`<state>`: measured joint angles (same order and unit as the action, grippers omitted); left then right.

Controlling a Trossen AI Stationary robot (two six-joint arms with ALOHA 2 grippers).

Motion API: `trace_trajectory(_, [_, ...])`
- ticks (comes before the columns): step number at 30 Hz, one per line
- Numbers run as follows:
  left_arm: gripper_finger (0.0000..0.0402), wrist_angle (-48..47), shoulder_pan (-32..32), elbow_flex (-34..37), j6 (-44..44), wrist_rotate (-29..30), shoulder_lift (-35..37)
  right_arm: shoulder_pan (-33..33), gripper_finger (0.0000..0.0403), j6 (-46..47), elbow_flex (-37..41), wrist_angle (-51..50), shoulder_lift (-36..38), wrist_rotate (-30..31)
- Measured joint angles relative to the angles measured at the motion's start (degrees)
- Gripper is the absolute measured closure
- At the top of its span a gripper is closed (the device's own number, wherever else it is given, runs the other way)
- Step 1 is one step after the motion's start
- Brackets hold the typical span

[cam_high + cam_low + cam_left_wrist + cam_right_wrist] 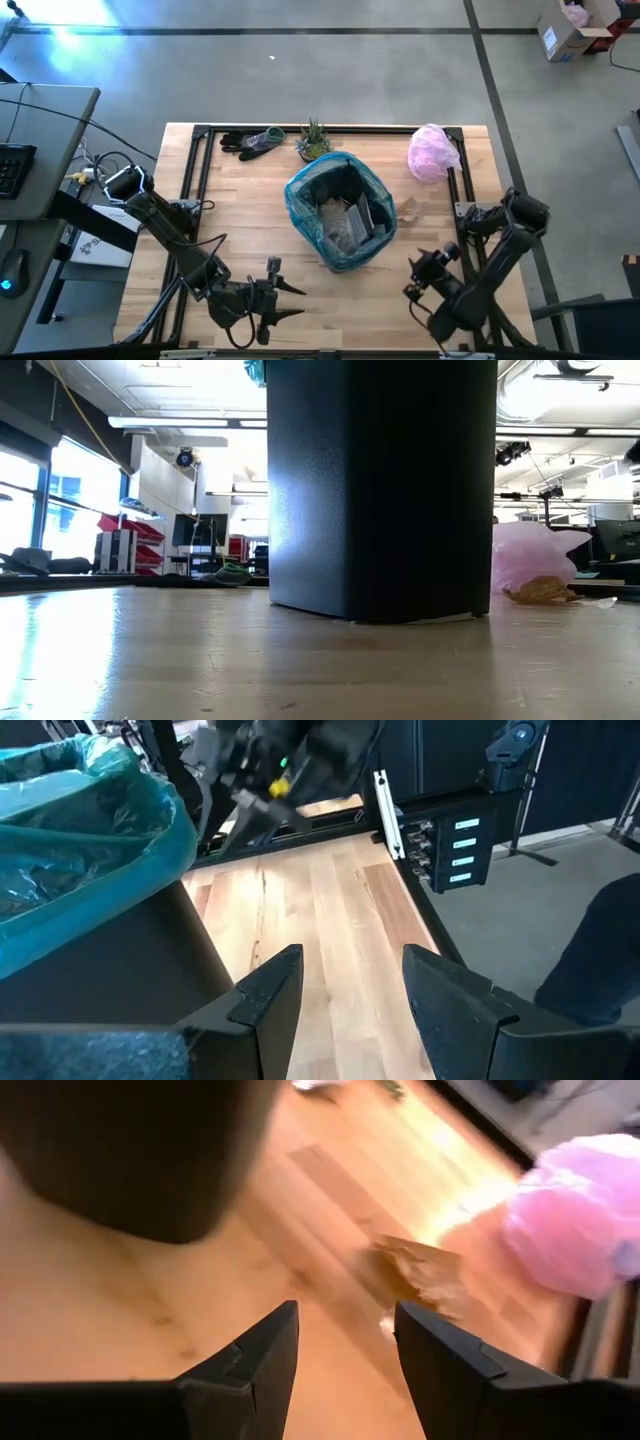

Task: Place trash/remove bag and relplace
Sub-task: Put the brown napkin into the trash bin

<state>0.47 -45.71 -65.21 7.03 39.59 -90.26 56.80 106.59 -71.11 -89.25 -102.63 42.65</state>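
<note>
From above, I see the bag [341, 210] lining the bin mid-worktop [240, 190], trash inside; my left end effector [285, 302] and right end effector [418, 275] hover above the worktop. Left wrist: fingers parted, empty. Right wrist: fingers parted, empty, facing the brownish lump [415, 1273].

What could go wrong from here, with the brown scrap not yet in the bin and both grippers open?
1. The brownish lump lies close beside the pink bag; the open right gripper may catch the pink bag instead.
2. The lump looks flat and crumpled, so it may slip from the fingers.
3. The teal bag is already quite full; lifting it with the left gripper might spill trash.
</note>
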Motion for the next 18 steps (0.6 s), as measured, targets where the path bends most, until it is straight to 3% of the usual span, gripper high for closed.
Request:
trace_trajectory(3, [0.0243, 0.3, 0.0, 0.0, 0.2, 0.0, 0.0, -1.0, 0.0249, 1.1, 6.1, 2.8, 1.0, 0.4])
trace_trajectory(7, [0.0243, 0.4, 0.0, 0.0, 0.4, 0.3, 0.0, -2.6, 0.0249, -0.2, 15.7, 13.6, 5.2, 1.3])
trace_trajectory(18, [0.0243, 0.3, 0.3, 0.0, 0.9, 0.9, 0.0, -6.5, 0.0249, -11.8, 36.3, 31.7, 20.1, 2.8])
